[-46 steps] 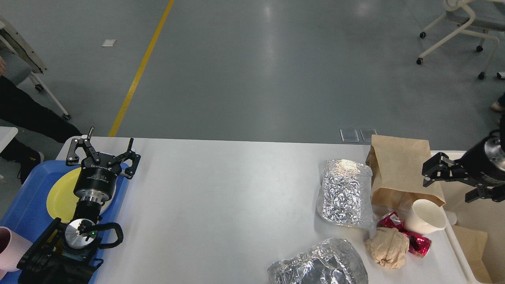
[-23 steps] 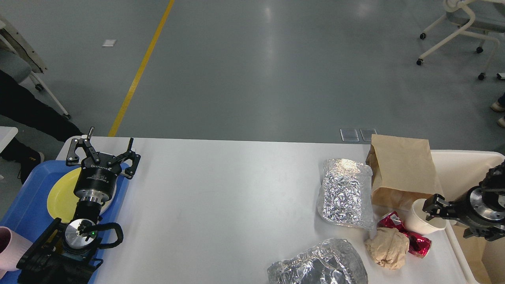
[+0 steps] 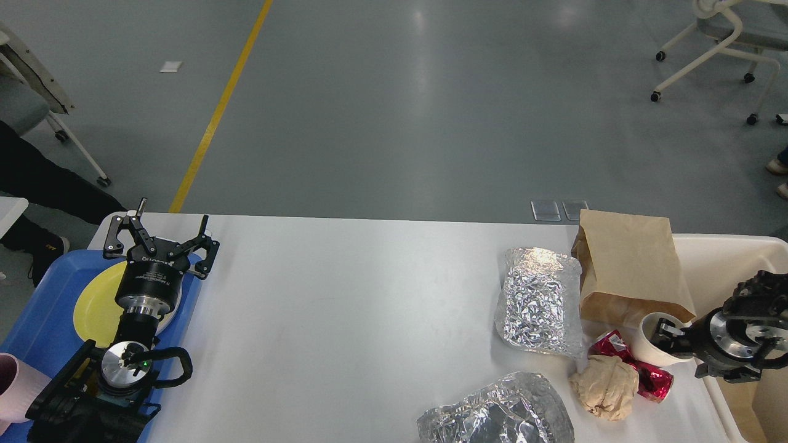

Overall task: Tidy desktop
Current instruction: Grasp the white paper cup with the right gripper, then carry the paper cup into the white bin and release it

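1. White desktop (image 3: 345,320) fills the view's lower half.
2. Right gripper (image 3: 668,335) at white cup (image 3: 651,344), right edge; grip unclear.
3. Left gripper (image 3: 160,243) spread above blue tray (image 3: 43,307).

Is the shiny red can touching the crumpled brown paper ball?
Touching. In the head view the crumpled brown paper ball lies against and partly over the crushed red can, with no white desktop showing between them.
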Controlling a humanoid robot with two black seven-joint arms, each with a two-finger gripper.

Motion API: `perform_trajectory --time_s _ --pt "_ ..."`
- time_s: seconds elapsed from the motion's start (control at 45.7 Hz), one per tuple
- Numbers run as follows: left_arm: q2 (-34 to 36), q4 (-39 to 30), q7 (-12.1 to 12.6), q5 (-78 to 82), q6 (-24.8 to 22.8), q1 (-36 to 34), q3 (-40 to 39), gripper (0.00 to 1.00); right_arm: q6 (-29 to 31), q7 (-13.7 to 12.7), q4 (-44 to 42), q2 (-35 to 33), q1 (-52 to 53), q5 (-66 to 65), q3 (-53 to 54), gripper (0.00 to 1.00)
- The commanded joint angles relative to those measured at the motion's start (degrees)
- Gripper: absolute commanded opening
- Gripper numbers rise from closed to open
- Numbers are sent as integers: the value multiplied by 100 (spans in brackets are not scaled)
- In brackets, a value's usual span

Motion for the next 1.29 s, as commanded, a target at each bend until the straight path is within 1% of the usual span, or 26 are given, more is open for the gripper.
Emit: perform_trajectory --time_s 0.0,0.088,0.263,0.547,0.613,0.723,0.81,0.92,1.029,1.117,1.204,1.27 --pt "0 -8 0 1 0 -5 0 96 -2 5 9 -3 -45 0 139 0" --pt "0 1 0 1 0 3 0 96 -19 5 9 -3 -62 0 139 0" --pt "0 1 0 1 0 -5 0 96 -309 5 27 -3 -106 0 148 0" --pt "0 1 0 1 0 -6 0 96 -222 5 149 -126 69 35 69 0" --pt "0 1 0 1 0 3 0 96 58 5 334 -284 350 53 34 0" --pt "0 1 0 1 0 -5 0 96 989 5 519 -618 973 62 -27 0" --pt "0 1 0 1 0 -6 0 96 1807 5 572 -732 1562 70 -238 0" --pt "0 1 0 1 0 -5 0 96 2441 13 755 -741 2397 140 -756 0" --pt "0 1 0 1 0 3 0 96 2600 5 1318 -654 3424 316 -1441 0" --pt "0 1 0 1 0 3 0 96 2600 5 1871 -408 4339 518 -2109 0" --pt "0 -8 0 1 0 -6 0 96 2521 -13 2189 -328 4762 668 -2532 0" --pt "0 -8 0 1 0 3 0 96 2494 -109 2215 -328 4789 764 -2717 0"
